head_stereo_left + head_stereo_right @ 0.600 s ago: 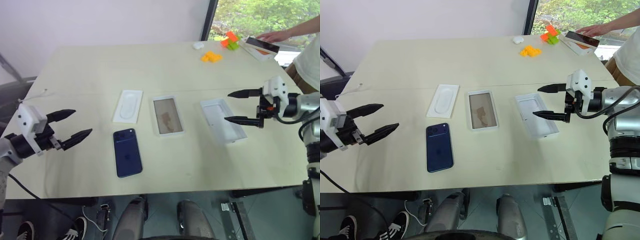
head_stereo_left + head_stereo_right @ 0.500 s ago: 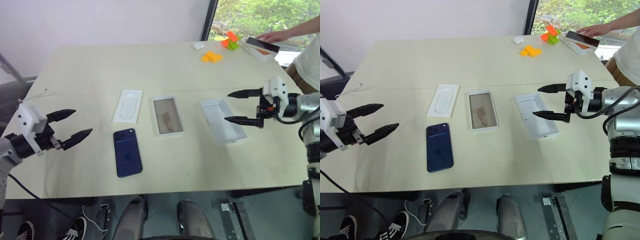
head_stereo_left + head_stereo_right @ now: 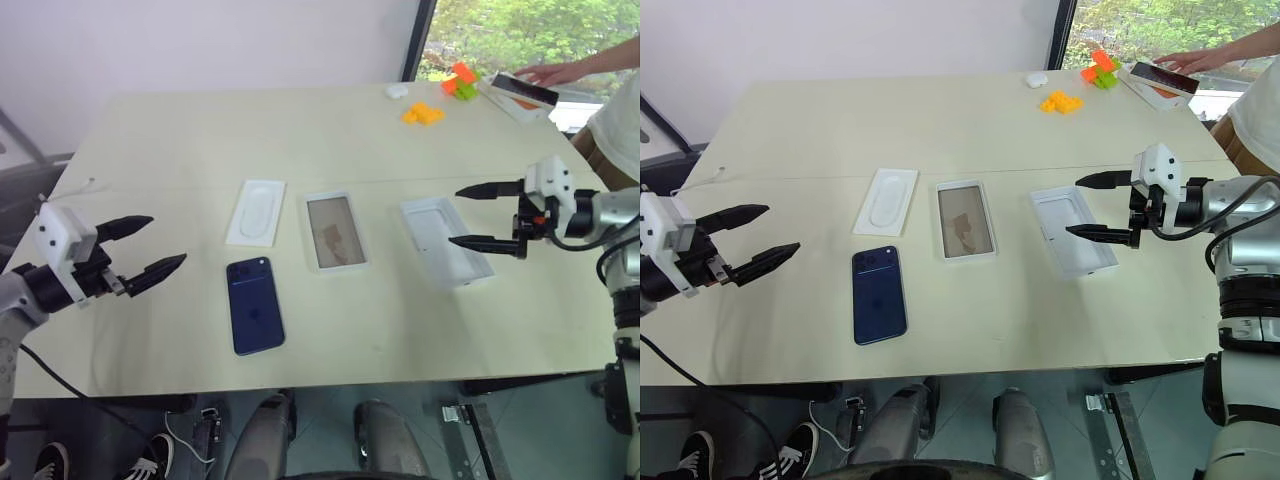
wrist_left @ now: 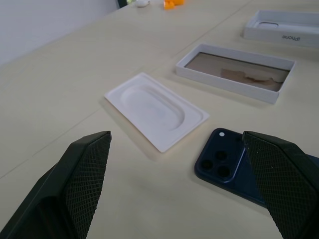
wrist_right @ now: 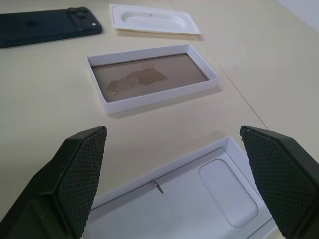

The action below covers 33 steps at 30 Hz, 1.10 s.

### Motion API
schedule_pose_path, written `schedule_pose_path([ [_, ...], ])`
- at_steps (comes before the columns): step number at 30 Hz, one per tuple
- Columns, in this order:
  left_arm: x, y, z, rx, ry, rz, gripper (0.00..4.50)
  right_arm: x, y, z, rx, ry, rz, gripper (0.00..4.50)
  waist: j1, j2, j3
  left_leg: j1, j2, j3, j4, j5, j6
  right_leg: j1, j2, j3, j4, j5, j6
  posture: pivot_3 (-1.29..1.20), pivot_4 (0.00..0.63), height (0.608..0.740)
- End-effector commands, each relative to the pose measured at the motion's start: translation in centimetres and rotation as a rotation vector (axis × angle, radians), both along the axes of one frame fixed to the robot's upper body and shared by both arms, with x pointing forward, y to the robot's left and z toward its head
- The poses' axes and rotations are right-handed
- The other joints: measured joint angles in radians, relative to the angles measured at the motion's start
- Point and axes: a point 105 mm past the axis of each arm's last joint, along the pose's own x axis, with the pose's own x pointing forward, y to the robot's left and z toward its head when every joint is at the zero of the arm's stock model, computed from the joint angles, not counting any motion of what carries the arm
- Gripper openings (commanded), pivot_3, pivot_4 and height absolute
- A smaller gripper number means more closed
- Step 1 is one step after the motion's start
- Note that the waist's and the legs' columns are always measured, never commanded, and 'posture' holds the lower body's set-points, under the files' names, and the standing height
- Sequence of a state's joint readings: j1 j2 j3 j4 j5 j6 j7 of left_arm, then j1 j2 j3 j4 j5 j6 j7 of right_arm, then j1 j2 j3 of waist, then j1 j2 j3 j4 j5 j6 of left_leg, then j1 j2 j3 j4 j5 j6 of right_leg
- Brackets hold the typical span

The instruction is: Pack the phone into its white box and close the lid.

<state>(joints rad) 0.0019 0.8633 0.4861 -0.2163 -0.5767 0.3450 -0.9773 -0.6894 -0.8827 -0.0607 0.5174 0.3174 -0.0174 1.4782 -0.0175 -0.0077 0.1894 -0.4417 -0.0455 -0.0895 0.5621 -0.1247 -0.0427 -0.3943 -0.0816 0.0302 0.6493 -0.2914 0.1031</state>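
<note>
Phone (image 3: 255,304) lies apart from white box (image 3: 335,231), edges unobstructed.

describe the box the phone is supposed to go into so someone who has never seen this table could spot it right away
On the pale table, three shallow white pieces lie in a row. The white box is the middle one, just beyond the phone. Unlike the insert on its left with its rounded recess and the lid on its right, plain white inside, it has a brownish-tan floor.
</note>
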Motion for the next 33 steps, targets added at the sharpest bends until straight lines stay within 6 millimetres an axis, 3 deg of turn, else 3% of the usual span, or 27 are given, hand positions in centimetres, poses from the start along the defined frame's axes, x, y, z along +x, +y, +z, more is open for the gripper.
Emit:
schedule_pose_path([
  [1,-0.4,-0.6,1.4,0.034,-0.048,-0.029,4.44,0.2,0.2,1.1,0.0,-0.052,0.009,4.48,0.0,0.0,0.0,0.0,0.0,0.0,0.0,0.0,0.0,0.0,0.0,0.0,0.0,0.0,0.0,0.0,0.15,0.74],
  [9,-1.1,-0.6,0.9,0.023,-0.023,-0.04,4.44,0.3,0.4,1.0,0.004,-0.053,0.01,4.48,0.0,0.0,0.0,0.0,0.0,0.0,0.0,0.0,0.0,0.0,0.0,0.0,0.0,0.0,0.0,0.0,0.15,0.74],
  [22,0.7,-0.1,0.4,-0.025,-0.004,0.089,4.44,1.5,2.9,0.6,0.043,-0.113,-0.031,4.48,0.001,0.0,0.0,0.0,0.001,0.001,0.0,0.0,0.0,0.0,0.001,0.0,0.0,0.0,0.0,0.0,0.15,0.74],
  [24,2.0,0.4,-0.2,-0.018,0.026,0.176,4.44,2.1,4.1,0.6,0.038,-0.136,-0.05,4.48,0.001,0.0,0.0,0.0,0.001,0.001,0.0,0.0,0.0,0.0,0.001,0.0,0.0,0.0,0.0,0.0,0.15,0.74],
  [28,6.7,0.0,-0.8,-0.111,0.089,0.375,4.44,1.4,9.1,1.5,0.15,-0.139,0.042,4.48,0.004,0.0,0.0,0.002,0.004,0.001,0.003,0.001,-0.001,0.002,0.003,-0.002,0.005,0.001,0.0,0.0,0.15,0.74],
  [33,9.9,-1.2,-1.5,-0.151,0.132,0.445,4.44,0.8,11.3,0.2,0.102,-0.169,0.092,4.48,0.004,-0.001,0.0,-0.001,0.005,0.0,0.012,0.0,0.0,0.004,0.008,-0.004,0.007,0.003,0.003,0.0,0.15,0.74],
])
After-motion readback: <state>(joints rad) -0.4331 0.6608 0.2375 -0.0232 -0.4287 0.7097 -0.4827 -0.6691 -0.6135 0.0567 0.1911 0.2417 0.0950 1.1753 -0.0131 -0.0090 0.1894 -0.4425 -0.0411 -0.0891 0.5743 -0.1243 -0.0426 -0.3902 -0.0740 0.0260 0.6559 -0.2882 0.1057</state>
